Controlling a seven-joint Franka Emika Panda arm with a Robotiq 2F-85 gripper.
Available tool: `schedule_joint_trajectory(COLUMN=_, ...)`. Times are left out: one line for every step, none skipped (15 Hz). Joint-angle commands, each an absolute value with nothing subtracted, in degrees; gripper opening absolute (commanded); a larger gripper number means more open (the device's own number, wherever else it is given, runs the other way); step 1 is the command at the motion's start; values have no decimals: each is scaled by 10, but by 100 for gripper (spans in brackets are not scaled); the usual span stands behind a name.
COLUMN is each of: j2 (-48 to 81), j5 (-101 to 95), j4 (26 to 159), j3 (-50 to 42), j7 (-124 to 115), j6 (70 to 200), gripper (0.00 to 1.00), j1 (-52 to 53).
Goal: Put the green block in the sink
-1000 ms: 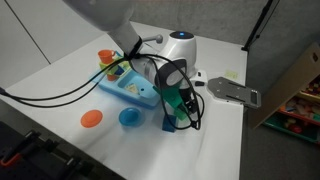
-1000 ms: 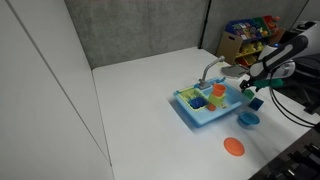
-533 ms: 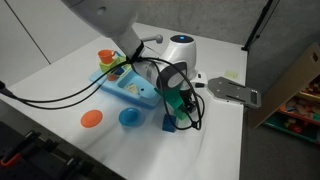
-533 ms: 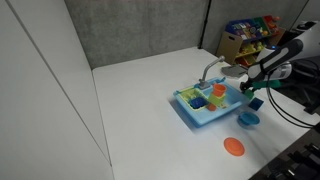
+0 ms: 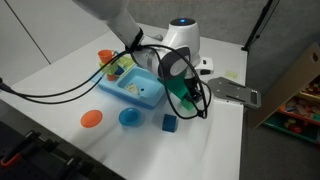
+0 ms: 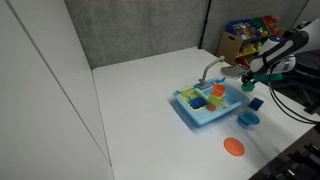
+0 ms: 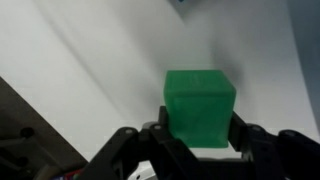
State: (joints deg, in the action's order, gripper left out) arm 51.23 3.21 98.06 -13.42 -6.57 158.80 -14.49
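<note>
In the wrist view a bright green block (image 7: 200,105) fills the middle, with my gripper (image 7: 198,132) shut on its two sides, above the white table. In both exterior views the gripper (image 5: 186,100) (image 6: 250,86) hangs a little above the table with the green block (image 5: 187,99) in it, just beside the right end of the light blue sink (image 5: 128,90) (image 6: 205,112). The dark blue cube (image 5: 170,123) (image 6: 256,103) stays on the table below and near the gripper.
An orange disc (image 5: 91,118) (image 6: 233,147) and a blue bowl (image 5: 129,118) (image 6: 247,119) lie in front of the sink. An orange cup (image 5: 105,57) stands in it. A grey metal piece (image 5: 236,94) lies to the right. Black cables hang from the arm.
The jaws have shut on the green block. The gripper has lifted it off the table, up and away from the dark blue cube.
</note>
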Motion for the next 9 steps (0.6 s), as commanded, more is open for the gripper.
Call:
schedule_joint_trajectory(j2=431, j5=27, j4=1048, j3=-152, j7=-84, j6=1599, gripper=31, j1=-112)
schedule_joint_trajectory(j2=412, j5=25, j4=1064, j3=-154, j7=-85, j6=1599, gripper=31, j1=-104)
schedule_joint_trajectory(j2=393, j5=23, j4=1080, j3=-155, j7=-86, j6=1599, gripper=31, j1=-96)
schedule_joint_trajectory(j2=374, j5=21, j4=1098, j3=-155, j7=-86, j6=1601, gripper=31, j1=-87)
schedule_joint_trajectory(j2=356, j5=18, j4=1115, j3=-156, j7=-88, j6=1603, gripper=31, j1=-77)
schedule_joint_trajectory(j2=337, j5=17, j4=1134, j3=-154, j7=-87, j6=1604, gripper=31, j1=-70)
schedule_joint_trajectory(j2=318, j5=16, j4=1152, j3=-151, j7=-86, j6=1603, gripper=31, j1=-63)
schedule_joint_trajectory(j2=302, j5=15, j4=1170, j3=-148, j7=-85, j6=1605, gripper=31, j1=-57)
schedule_joint_trajectory(j2=287, j5=14, j4=1186, j3=-146, j7=-84, j6=1605, gripper=31, j1=-52)
